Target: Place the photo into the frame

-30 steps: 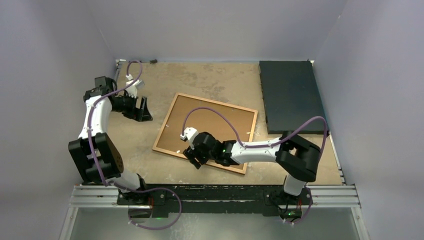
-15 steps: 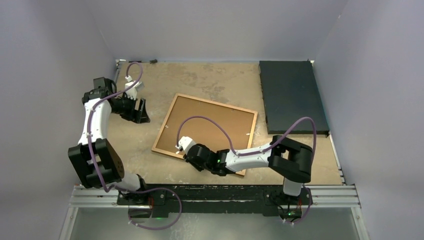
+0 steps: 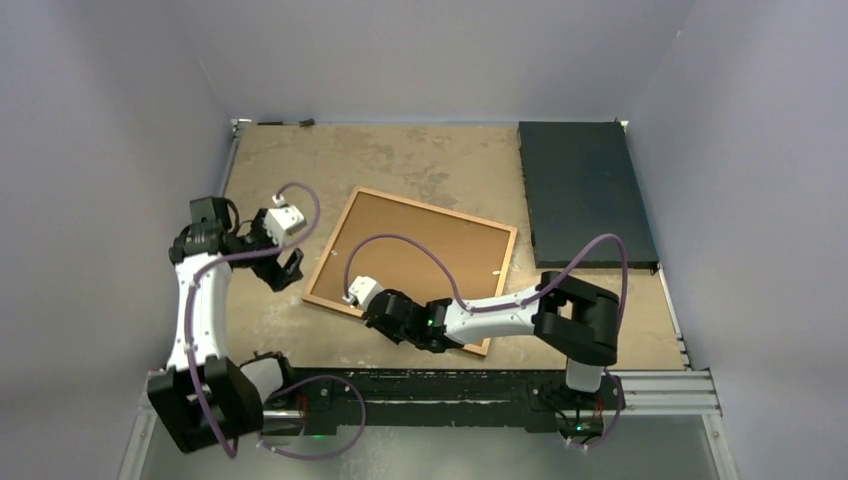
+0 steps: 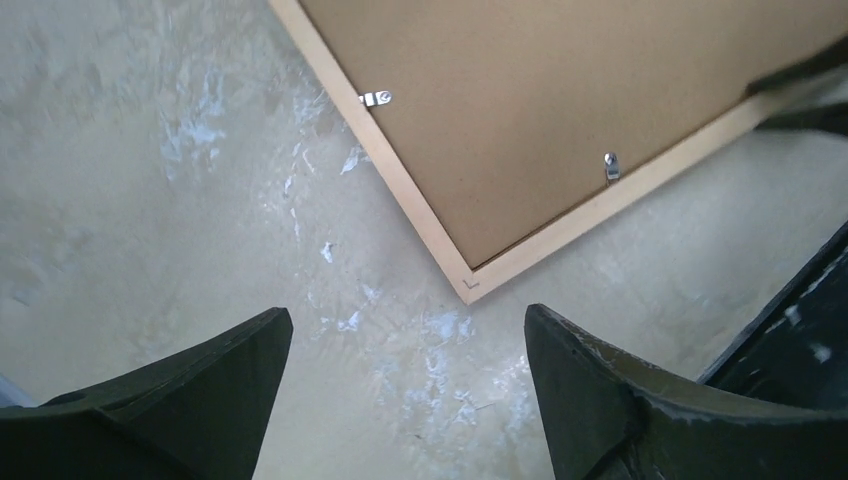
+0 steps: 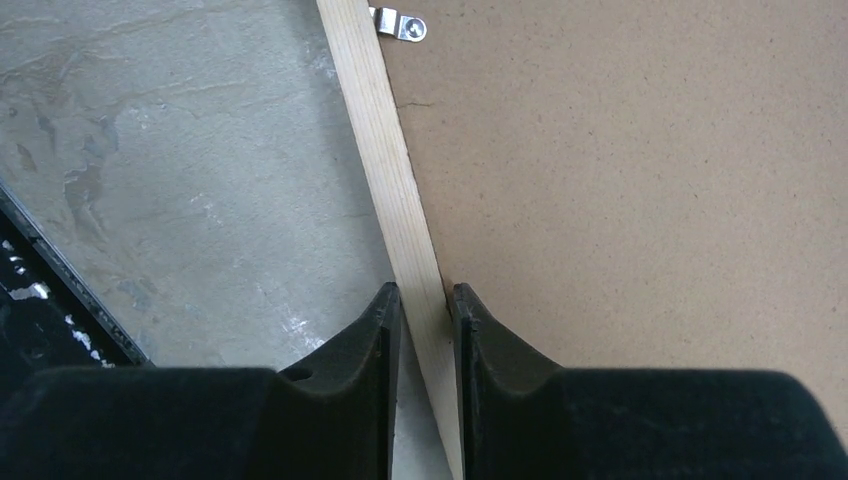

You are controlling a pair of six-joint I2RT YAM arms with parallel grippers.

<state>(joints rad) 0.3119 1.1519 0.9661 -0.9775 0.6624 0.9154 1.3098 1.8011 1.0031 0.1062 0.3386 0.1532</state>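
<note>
While the frame (image 3: pixel 420 250) lies back-up on the table (image 3: pixel 400 150), brown board uppermost and set slightly askew near the middle, you have: right gripper (image 5: pixel 425 295), fingers drawn narrow on either side of the frame's near wooden rail, clamped on it close to the near-left corner; left gripper (image 4: pixel 405 315), jaws spread wide, holding nothing, over bare table just off that corner; metal clips (image 4: pixel 377 98) along the rail; black slab (image 3: pixel 580 190), far right, apart from the frame.

Dark slab (image 3: pixel 585 195) on tan table (image 3: pixel 400 155)
</note>
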